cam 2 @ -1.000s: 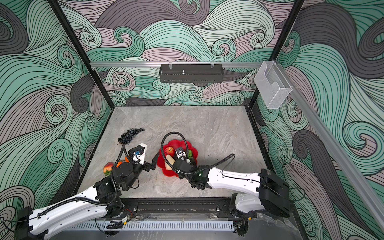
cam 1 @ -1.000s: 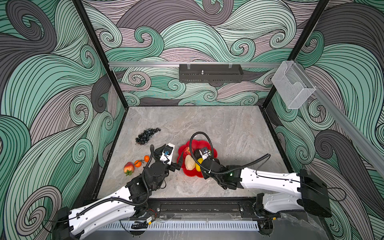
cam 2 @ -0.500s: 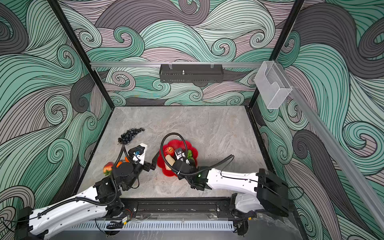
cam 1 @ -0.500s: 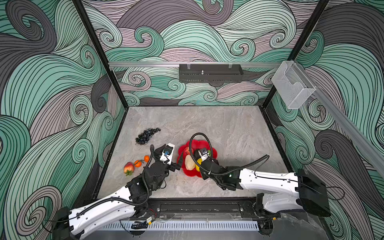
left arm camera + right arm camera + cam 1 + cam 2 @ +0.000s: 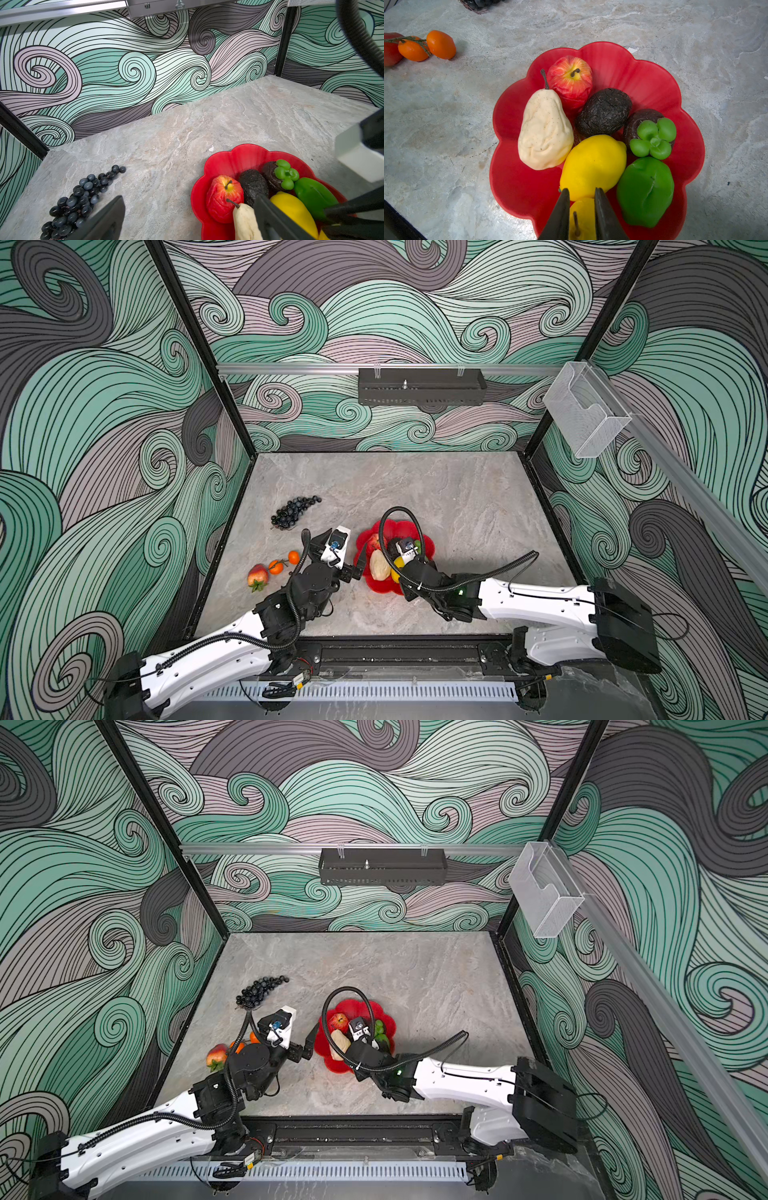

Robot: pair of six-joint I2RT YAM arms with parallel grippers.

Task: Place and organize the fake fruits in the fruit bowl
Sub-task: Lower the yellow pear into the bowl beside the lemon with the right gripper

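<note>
On table (image 5: 415,481), loose: two oranges (image 5: 275,567), grape bunch (image 5: 291,512). My left gripper (image 5: 190,199): jaws wide, empty, just beside the fruit bowl (image 5: 643,79). In bowl: pear (image 5: 544,133), apple (image 5: 571,76), avocado (image 5: 604,112), lemon (image 5: 593,164), lime (image 5: 645,191). My right gripper (image 5: 582,190): jaws narrowly parted astride a small yellow fruit (image 5: 581,216) inside the rim; gripping or letting go, I cannot tell. Step in hand, I judge: grasping it. Next: lift clear; left waits.

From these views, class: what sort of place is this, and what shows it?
Likely a robot test cell: two white arms at a tabletop, swirl-patterned enclosure walls, fake fruits in a red bowl.
</note>
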